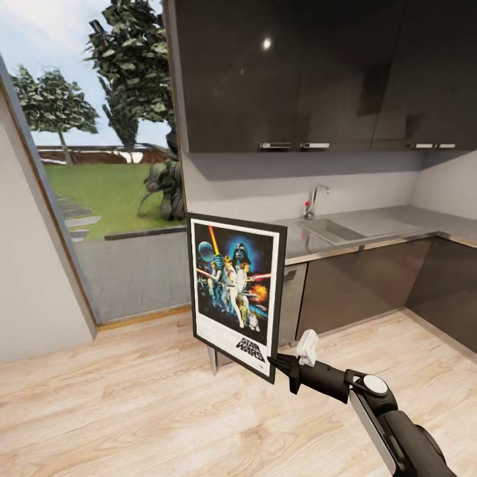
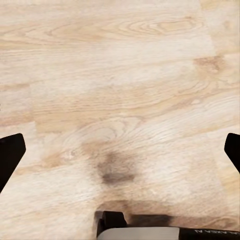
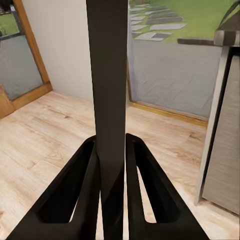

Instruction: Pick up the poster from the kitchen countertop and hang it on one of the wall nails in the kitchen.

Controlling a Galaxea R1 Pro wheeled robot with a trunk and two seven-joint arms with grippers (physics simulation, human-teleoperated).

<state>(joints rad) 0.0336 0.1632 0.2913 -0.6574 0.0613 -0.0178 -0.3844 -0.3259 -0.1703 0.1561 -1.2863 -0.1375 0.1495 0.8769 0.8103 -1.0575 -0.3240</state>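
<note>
Left gripper (image 2: 120, 150): in the left wrist view its two dark fingertips (image 2: 10, 155) stand far apart at the frame's sides, nothing between them, pointed down at the wooden floor (image 2: 120, 75). It is spread wide and idle.

Poster (image 1: 237, 291): off the kitchen countertop (image 1: 391, 225) and carried in the air, upright, printed face toward the head camera. It hangs in front of that worktop's left end, above the floor, with the sink (image 1: 330, 230) and tap (image 1: 313, 201) close by to its right. No wall nail can be made out in these pictures.

Right gripper (image 1: 275, 361): clamped on the poster's frame at its lower right corner. The right wrist view confirms it: both fingers (image 3: 85, 190) press flat against the thin dark edge of the frame, which rises straight up between them.

Risks, as judged:
- The hold is at one bottom corner, with nearly all of the poster's weight above and to the left of the grip. A quick turn of arm or base could make the frame pivot in the fingers or slip out.
- The poster's left edge leads toward the glazed opening (image 1: 99, 199) and the pale wall (image 1: 33, 298) beside it. A swing leftward could strike either.
- With no nail visible, the hanging point on the frame's back cannot be checked; a blind approach may miss.
</note>
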